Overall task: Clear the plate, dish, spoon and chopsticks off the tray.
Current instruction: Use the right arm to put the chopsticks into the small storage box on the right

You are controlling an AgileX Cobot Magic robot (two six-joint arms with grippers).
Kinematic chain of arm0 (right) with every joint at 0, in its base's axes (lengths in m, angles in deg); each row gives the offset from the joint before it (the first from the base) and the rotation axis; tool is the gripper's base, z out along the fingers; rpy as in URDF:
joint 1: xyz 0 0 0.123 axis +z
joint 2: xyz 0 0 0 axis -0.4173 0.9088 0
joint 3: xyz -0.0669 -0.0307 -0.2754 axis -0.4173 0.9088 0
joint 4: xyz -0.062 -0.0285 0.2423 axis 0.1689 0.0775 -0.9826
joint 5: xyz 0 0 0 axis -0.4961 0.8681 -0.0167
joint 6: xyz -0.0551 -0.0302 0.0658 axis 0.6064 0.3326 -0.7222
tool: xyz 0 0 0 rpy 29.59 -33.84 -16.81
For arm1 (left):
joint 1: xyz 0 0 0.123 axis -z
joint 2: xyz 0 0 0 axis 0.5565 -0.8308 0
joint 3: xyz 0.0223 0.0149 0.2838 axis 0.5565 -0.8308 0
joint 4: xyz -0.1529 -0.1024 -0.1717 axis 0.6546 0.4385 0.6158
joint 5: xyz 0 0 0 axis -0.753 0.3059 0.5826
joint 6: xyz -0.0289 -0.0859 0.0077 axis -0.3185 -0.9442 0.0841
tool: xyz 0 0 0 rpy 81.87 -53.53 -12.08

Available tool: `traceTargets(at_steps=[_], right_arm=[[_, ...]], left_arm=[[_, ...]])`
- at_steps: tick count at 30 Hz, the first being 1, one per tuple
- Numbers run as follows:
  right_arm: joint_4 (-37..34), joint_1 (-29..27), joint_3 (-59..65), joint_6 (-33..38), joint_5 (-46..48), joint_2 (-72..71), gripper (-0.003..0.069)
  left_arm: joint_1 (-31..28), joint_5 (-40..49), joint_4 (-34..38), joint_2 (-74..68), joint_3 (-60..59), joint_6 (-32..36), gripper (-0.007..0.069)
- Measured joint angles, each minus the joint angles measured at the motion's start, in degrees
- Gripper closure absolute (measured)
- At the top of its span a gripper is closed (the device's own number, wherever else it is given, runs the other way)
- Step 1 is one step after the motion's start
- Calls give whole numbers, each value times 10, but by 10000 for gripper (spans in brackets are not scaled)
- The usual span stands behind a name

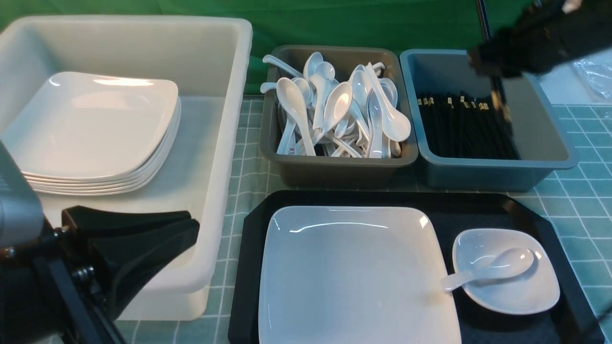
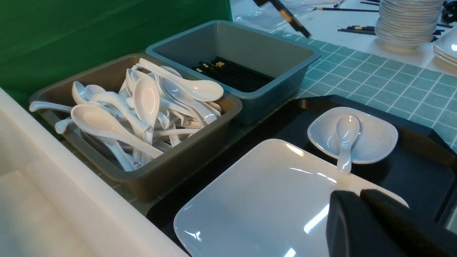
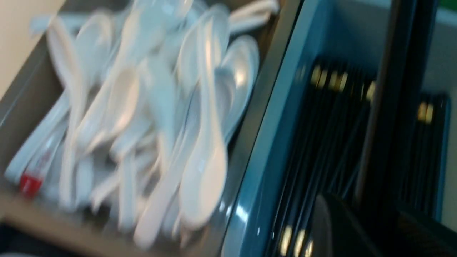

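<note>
Three of the four pieces sit on the tray (image 1: 478, 205); the chopsticks (image 1: 500, 102) hang over a blue bin (image 1: 478, 179).

The right gripper (image 1: 495, 67) is narrowed on the black chopsticks and holds them steeply tilted above the blue bin. Other black chopsticks lie there in a row, so the pair is probably meant to join them. The plate (image 1: 354, 272) fills the tray's left part, with the dish (image 1: 526, 291) just beside it on the right. The spoon (image 1: 502, 265) has its bowl in the dish and its handle reaching the plate's rim, so it likely has to come off before either of them. The left gripper (image 1: 193, 224), jaws pressed together and empty, is raised beside the white tub (image 1: 215, 191). A stack of plates (image 1: 95, 129) in that tub suggests where the plate belongs, and the grey-brown bin (image 1: 334, 174) of spoons suits the spoon.
</note>
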Motion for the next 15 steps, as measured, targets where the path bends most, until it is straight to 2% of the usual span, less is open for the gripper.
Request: traceTargets(at_steps=[5,11,13,15], right_arm=[[-1,-23,-89,-32,10,110,516],[7,-32,-96,-35,9,142,509],[11,-32,-97,-37,2,142,463],[18,-32,-97,-37,7,141,345]], left_arm=[[0,14,-12,0,0,0,606],[0,16,-17,0,0,0,606],[0,16,-18,0,0,0,606],[0,16,-21,0,0,0,606]])
